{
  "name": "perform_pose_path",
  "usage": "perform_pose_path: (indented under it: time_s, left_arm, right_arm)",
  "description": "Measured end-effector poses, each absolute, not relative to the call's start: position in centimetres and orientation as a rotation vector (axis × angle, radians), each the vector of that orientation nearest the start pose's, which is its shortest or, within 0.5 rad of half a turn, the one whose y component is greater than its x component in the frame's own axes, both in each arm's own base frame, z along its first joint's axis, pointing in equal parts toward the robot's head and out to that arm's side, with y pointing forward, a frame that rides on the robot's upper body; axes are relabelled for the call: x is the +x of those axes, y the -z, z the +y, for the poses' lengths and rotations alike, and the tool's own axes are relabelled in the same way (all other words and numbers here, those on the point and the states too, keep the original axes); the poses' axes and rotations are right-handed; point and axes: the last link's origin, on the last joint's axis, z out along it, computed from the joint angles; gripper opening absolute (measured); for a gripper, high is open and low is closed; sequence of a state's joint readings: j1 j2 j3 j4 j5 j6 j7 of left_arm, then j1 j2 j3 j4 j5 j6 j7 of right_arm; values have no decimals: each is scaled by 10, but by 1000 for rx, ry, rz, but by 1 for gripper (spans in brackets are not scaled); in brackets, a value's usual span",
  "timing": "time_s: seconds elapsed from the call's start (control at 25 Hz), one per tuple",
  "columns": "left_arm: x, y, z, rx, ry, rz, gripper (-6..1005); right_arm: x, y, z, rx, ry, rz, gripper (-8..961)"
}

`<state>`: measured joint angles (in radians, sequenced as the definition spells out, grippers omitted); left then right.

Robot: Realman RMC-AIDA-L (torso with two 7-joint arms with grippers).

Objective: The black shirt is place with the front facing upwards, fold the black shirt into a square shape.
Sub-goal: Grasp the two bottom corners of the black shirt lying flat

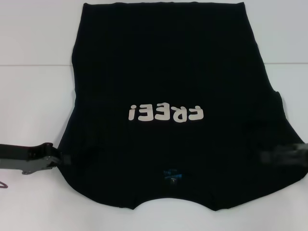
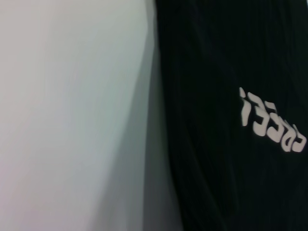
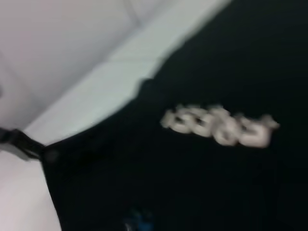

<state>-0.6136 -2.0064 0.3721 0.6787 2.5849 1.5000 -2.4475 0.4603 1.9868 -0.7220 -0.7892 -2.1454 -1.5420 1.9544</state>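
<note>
The black shirt [image 1: 163, 62] lies flat on the white table [image 1: 33, 96], front up, collar toward me. Its cream "FREE!" lettering [image 1: 166, 113] reads upside down, and the small blue neck label [image 1: 172, 174] sits near the front edge. My left gripper [image 1: 57, 156] is at the shirt's left edge, by the shoulder. My right gripper [image 1: 281, 156] is blurred, over the shirt's right shoulder area. The shirt and its lettering also show in the left wrist view [image 2: 216, 183] and the right wrist view [image 3: 192, 183]. The left arm [image 3: 19, 144] shows far off in the right wrist view.
A seam line [image 1: 29, 65] crosses the white table behind the shirt's middle. The shirt's hem reaches the table's far side. A small dark hook-like object [image 1: 4, 184] lies at the left edge, near the left arm.
</note>
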Motion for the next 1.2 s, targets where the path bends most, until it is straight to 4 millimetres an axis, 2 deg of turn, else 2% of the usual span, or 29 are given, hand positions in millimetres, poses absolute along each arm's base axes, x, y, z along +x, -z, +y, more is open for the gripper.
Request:
perform_pose_path:
  time_s: [0.12, 0.2, 0.32, 0.4, 0.6, 1.2]
  left_arm:
    - [-326, -40, 337, 2396, -408, 2361, 29]
    - [-325, -39, 336, 2410, -413, 2337, 30]
    - [-324, -39, 336, 2431, -411, 2311, 30]
    - [-325, -39, 335, 2437, -415, 2303, 30]
    - [-324, -39, 335, 2447, -446, 2284, 31]
    - [-323, -36, 334, 2457, -466, 2261, 33]
  right_arm:
    - [308, -86, 334, -2369, -275, 1630, 915]
    - [307, -107, 338, -2264, -226, 1774, 915]
    - [308, -132, 343, -2141, -133, 1831, 915]
    - [313, -140, 344, -2074, -38, 1836, 915]
    - [321, -130, 350, -2026, 118, 1831, 915]
    - [324, -92, 374, -2043, 189, 1740, 915]
